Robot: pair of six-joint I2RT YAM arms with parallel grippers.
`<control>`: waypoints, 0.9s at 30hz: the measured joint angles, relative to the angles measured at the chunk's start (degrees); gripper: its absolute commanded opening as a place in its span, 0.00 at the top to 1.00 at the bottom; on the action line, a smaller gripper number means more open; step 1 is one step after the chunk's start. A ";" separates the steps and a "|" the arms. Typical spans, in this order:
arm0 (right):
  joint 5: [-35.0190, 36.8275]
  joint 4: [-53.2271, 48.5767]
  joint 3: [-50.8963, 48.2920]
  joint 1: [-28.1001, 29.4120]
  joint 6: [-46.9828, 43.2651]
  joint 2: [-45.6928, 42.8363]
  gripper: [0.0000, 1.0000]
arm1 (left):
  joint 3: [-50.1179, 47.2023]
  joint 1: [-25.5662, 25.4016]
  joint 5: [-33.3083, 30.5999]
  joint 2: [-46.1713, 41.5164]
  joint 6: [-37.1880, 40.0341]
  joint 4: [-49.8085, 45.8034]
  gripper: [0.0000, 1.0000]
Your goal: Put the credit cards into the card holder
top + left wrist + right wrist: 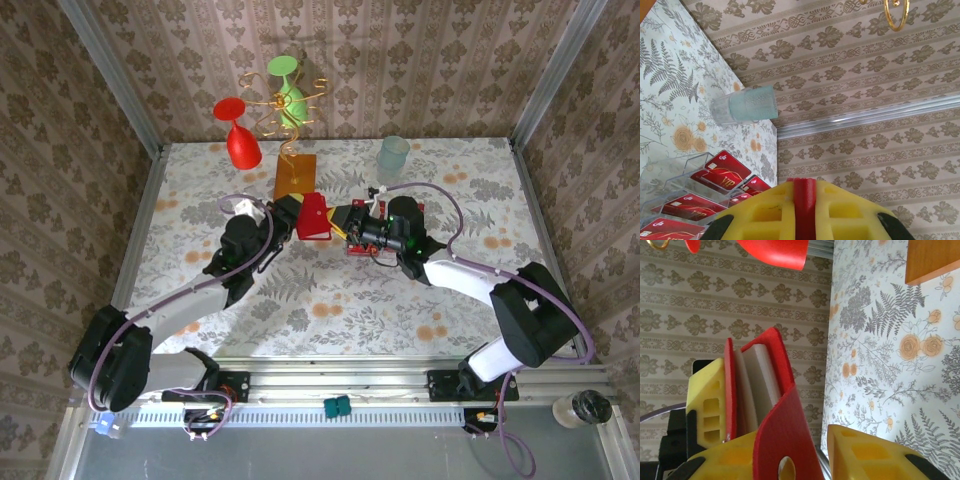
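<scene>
While the left gripper [296,214] pinches the open wallet [314,217] by its edge above the table [470,200], the right gripper [345,218] straddles the wallet's loose flap. Its fingers [875,455] are narrowly apart and not clamped. Credit cards [720,171] rest in a clear rack [670,172] nearby.

One wallet [314,217] — five cards [722,170] — two goblets [238,135], one cup [392,153].

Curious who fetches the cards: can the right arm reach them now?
Probably yes: the credit cards sit uncovered in a clear rack nearby, though the right gripper straddles the card holder's flap.
</scene>
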 measured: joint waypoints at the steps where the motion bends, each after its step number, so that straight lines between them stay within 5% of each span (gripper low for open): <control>1: -0.24 0.39 -0.22 0.00 0.26 0.00 0.70 | 0.00 -0.02 0.02 0.09 0.00 0.02 1.00; 10: -2.86 5.57 -0.31 -0.37 2.95 1.75 0.69 | 0.00 0.00 0.11 0.11 -0.02 0.52 1.00; 18: -5.29 12.74 -0.35 -0.87 7.39 4.63 1.00 | 0.00 0.02 -0.20 0.66 -0.22 2.23 1.00; 21: -5.81 14.23 -0.57 -1.09 8.83 5.22 1.00 | 0.02 0.00 -0.11 1.03 -0.22 3.02 1.00; 27: -6.56 15.28 -2.51 -1.33 8.83 5.20 1.00 | -0.07 0.00 1.33 1.81 1.68 1.84 0.44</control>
